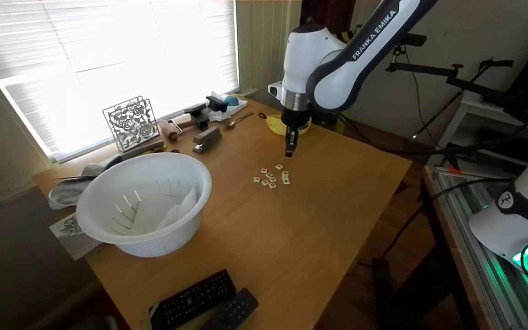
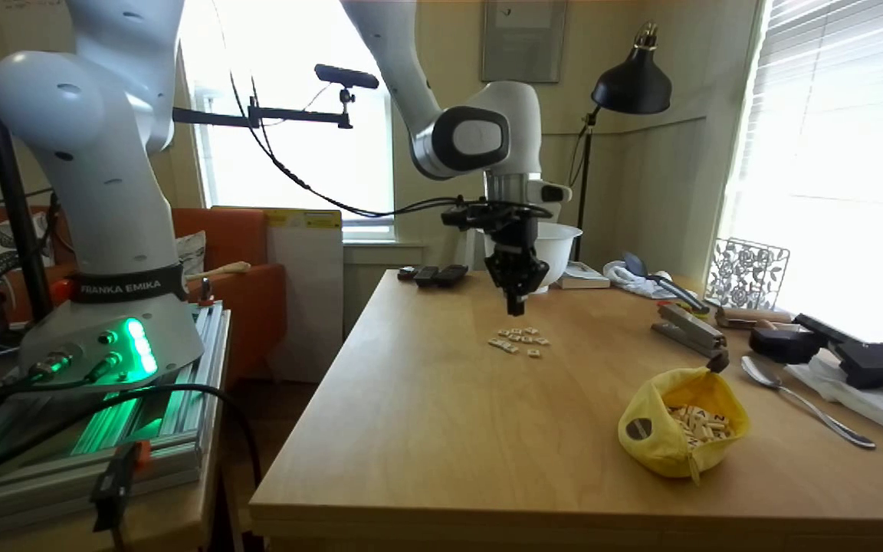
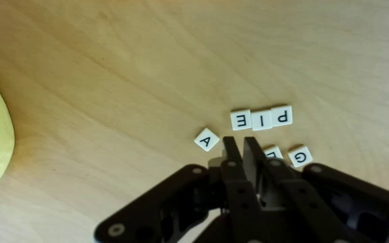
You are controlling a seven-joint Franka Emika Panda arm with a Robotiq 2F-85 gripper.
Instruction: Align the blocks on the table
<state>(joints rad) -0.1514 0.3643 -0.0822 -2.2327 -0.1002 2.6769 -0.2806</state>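
The blocks are small cream letter tiles lying on the light-brown table (image 1: 328,201). They sit in a loose cluster in both exterior views. In the wrist view, tiles E (image 3: 241,119), I (image 3: 261,120) and P (image 3: 281,115) touch in a slightly uneven row. Tile A (image 3: 206,139) lies alone, turned askew. Tile G (image 3: 300,156) lies on the right beside a tile (image 3: 273,152) partly hidden by a finger. Other tiles are hidden beneath the gripper. My gripper (image 3: 239,139) is above the tiles, fingers apart with a narrow, empty gap. It also shows in both exterior views (image 1: 290,153) (image 2: 516,310).
A yellow pouch (image 2: 656,452) full of more tiles stands near the table's end. A white bowl (image 1: 154,245), a stapler (image 1: 207,139), a spoon (image 2: 809,402) and dark remotes (image 1: 193,300) are also on the table. Clutter lines the window side.
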